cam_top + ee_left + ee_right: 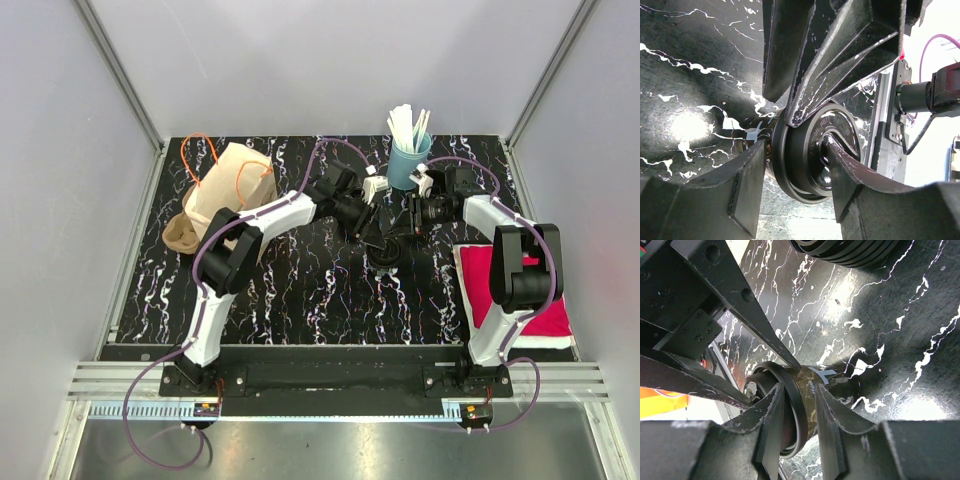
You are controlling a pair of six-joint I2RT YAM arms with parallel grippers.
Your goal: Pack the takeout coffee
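Note:
The coffee cup (832,382) is dark brown with a marbled print and wears a black lid (812,150). It sits mid-table in the top view (385,252), between both arms. My left gripper (372,235) straddles the lid rim; one finger (855,185) presses the lid's top and the other (740,192) sits just behind the rim. My right gripper (408,226) comes from the other side. Its fingers (772,425) stand part open across the lid rim and the cup wall. Whether the cup rests on the table is hidden.
A brown paper bag (235,185) with orange handles lies at the back left, with a brown cup carrier (180,235) beside it. A blue cup of white stirrers (408,150) stands at the back centre. A red cloth (510,290) lies at the right.

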